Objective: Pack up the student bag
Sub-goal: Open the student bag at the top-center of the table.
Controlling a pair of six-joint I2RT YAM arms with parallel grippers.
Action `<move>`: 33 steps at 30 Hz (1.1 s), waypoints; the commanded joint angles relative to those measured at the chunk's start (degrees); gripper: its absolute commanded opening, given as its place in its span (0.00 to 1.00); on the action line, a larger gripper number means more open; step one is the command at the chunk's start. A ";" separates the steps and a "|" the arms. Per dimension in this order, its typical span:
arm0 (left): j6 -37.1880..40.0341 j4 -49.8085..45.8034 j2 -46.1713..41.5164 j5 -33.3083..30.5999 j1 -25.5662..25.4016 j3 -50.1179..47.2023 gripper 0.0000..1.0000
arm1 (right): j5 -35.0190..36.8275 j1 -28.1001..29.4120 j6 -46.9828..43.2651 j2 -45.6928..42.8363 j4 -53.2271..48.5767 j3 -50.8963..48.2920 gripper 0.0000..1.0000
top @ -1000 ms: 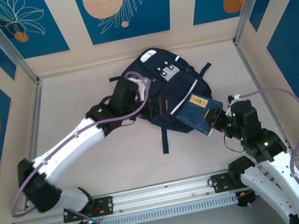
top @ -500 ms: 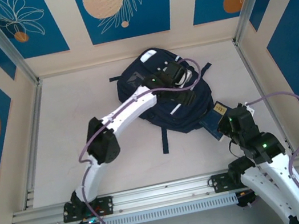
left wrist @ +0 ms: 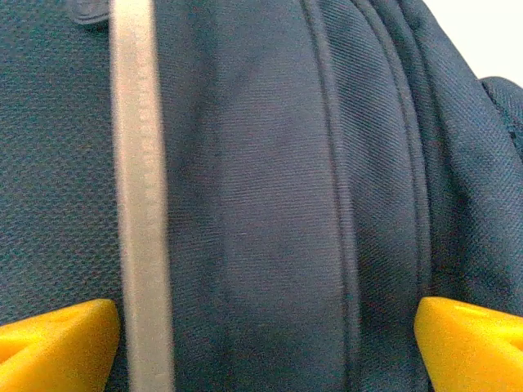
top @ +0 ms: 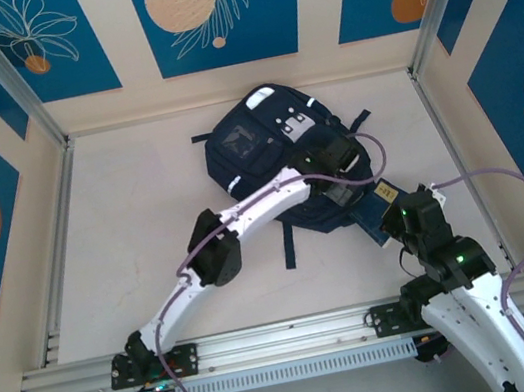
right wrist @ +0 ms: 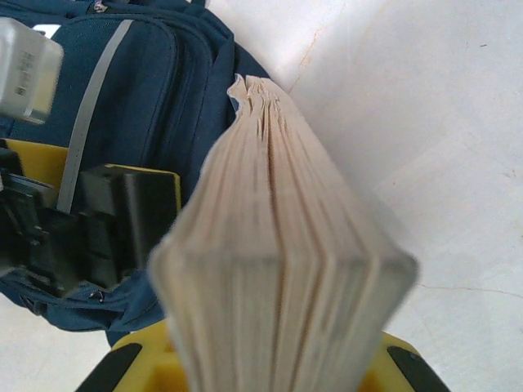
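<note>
While the large dark navy fabric student bag (top: 253, 147) with silver reflective stripes lies flat on the pale table (top: 146, 227), toward its far middle, the packing looks barely begun. The thick paperback book (top: 376, 198) with cream page edges and a dark blue cover is outside the bag, its far end just beside the bag's near right edge. Whether a compartment stands unzipped there I cannot tell. Judging by this, the book has yet to go in, and any closing of the bag comes after.

The right pincer (top: 392, 214) is pinched on the near end of the book, holding it edge-up over the table – the wrist view shows the page block (right wrist: 278, 245) rising from between the yellow jaws (right wrist: 278, 359). The left pincer (top: 338, 174) hangs over the bag's right side, spread wide and holding nothing – its yellow tips (left wrist: 261, 343) straddle plain navy cloth (left wrist: 245, 204) and one grey stripe.
</note>
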 commanded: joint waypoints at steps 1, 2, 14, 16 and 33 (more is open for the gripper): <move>0.89 -0.54 2.60 -4.61 -0.12 2.74 0.88 | -1.22 -0.83 1.39 -1.02 2.13 -0.68 0.00; 0.80 -0.46 2.99 -3.82 -0.14 2.72 0.84 | -1.46 -1.05 1.17 -1.13 2.10 -0.83 0.00; -4.97 -2.91 -2.52 5.38 4.40 2.43 0.00 | -1.27 -2.48 -1.39 -6.48 -0.81 1.61 0.00; -7.70 -2.20 -5.47 9.55 5.85 0.03 0.00 | -1.99 -2.50 -1.60 -7.47 -0.73 1.76 0.00; -22.66 10.25 -35.65 29.86 18.85 -26.91 0.00 | -25.95 -2.45 -5.80 -13.90 12.53 0.51 0.00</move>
